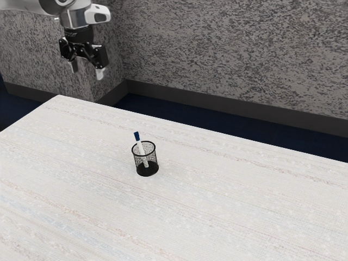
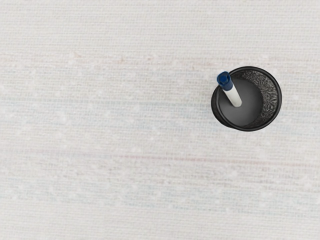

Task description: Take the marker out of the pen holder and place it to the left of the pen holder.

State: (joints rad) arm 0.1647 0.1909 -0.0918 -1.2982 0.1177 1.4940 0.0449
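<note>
Mottled grey wall [image 1: 234, 49], fitted with a dark skirting [image 1: 228, 106], stands behind a deep blue floor [image 1: 261, 130] in the exterior view. A pale, faintly streaked table [image 1: 217, 212] occupies the lower part of the frame. Arm [image 1: 32, 6] enters at the upper left; the black gripper [image 1: 87, 70] hangs from it, pointing down, in the upper left of the frame. Its jaws are spread, with nothing between them, well apart from the pen holder [image 1: 154, 161]. That item, black mesh, stands upright on the table, left of the frame's centre and slightly below mid-height. The marker [image 1: 141, 149], white with a dark blue cap [image 1: 136, 135], is inside it, tilted toward the exterior view's left, cap above the rim.

Wrist view, taken from above: marker found slanting inside the pen holder, its lower end over the dark base, its cap overlapping the rim.
</note>
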